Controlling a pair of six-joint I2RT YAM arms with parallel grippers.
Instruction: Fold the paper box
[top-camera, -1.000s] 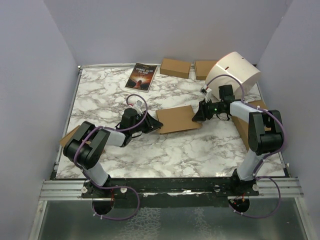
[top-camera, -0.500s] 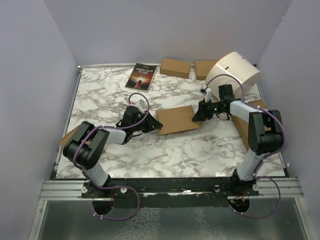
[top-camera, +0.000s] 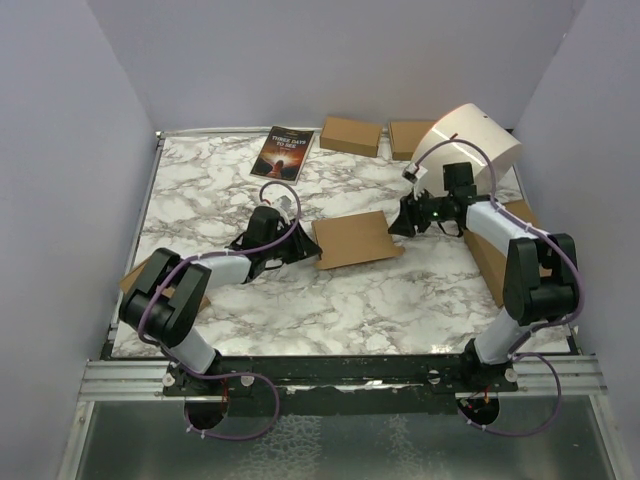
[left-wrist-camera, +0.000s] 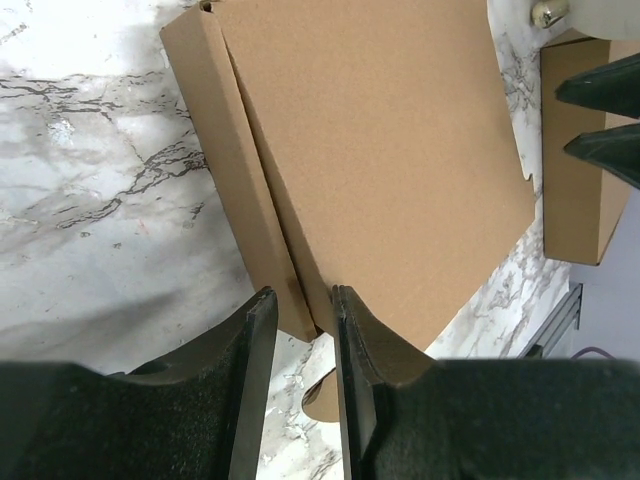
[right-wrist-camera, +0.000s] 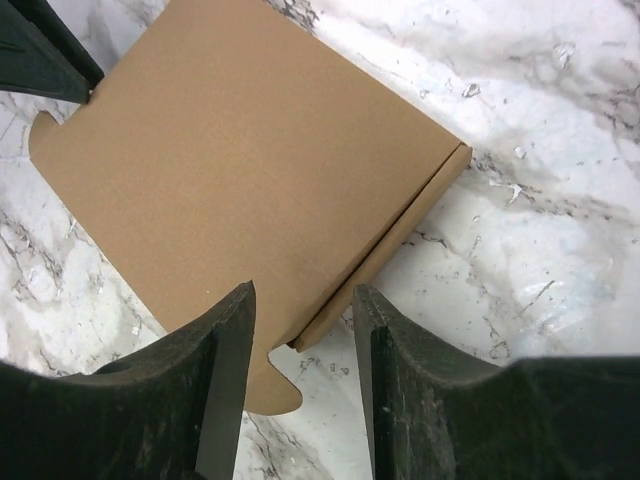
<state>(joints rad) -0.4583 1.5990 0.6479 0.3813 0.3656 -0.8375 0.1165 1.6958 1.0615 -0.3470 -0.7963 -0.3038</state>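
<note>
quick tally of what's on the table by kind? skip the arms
Paper box: 1
Small brown boxes: 2
Flat brown box: 1
Cardboard piece at left edge, mostly hidden: 1
Book: 1
White tub: 1
Total: 7

Mid-worktop (top-camera: 400, 300): box (top-camera: 357, 238), lying flat. At its left edge, left gripper (top-camera: 305, 251), jaws astride the near corner of the side wall. At its right edge, right gripper (top-camera: 394, 228), jaws astride the rim. Along the back, left to right: book (top-camera: 283, 152), small box (top-camera: 350, 135), second small box (top-camera: 406, 137), then dome (top-camera: 468, 145) overlapping it. Far right, under the right arm: flat carton (top-camera: 482, 258).
</note>
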